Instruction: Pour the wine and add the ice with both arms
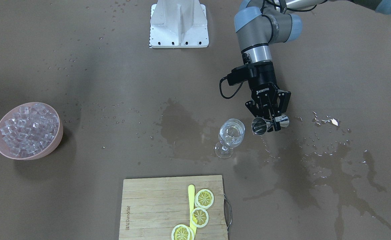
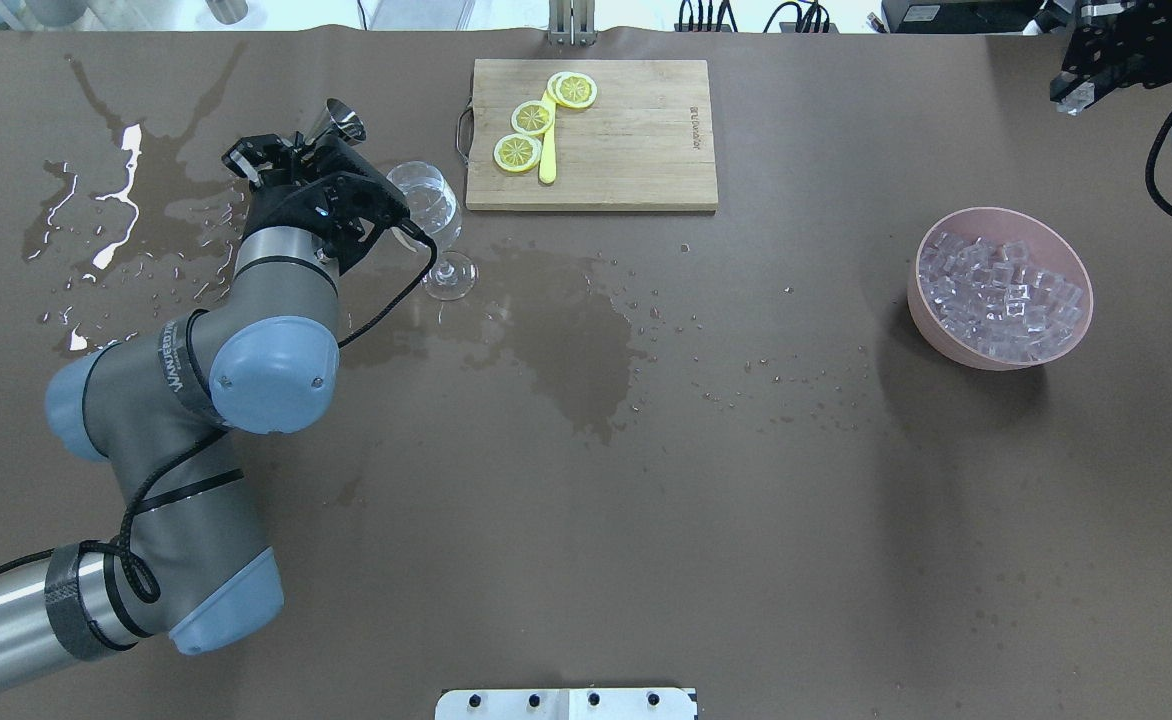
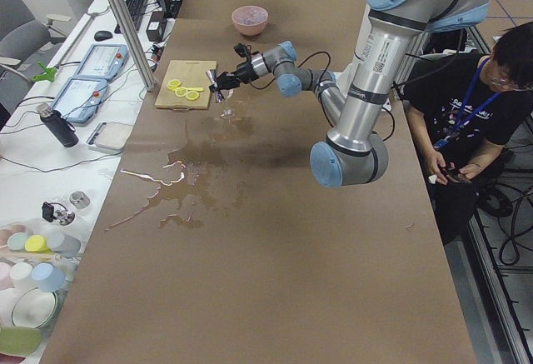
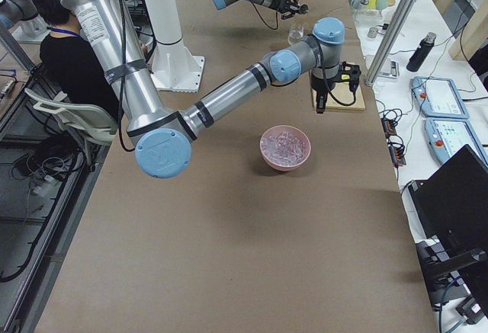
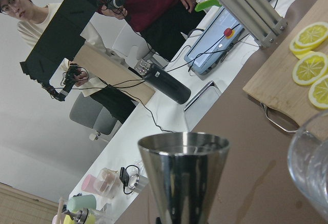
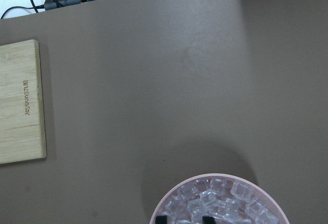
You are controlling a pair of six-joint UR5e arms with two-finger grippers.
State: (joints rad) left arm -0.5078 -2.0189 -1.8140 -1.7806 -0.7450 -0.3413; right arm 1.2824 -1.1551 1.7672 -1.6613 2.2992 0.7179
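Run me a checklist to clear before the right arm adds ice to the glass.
1. Jigger grip: ok. The left gripper is shut on the jigger, which is tipped sideways beside the wine glass.
2. Glass upright with wine in it: ok.
3. Jigger clear of the rim: ok.
4. Ice supply: ok. The pink bowl is full of ice and sits below the right gripper.
5. Cube in the right gripper: cannot tell.
6. Dry table: not ok. Spilled liquid lies around the glass.
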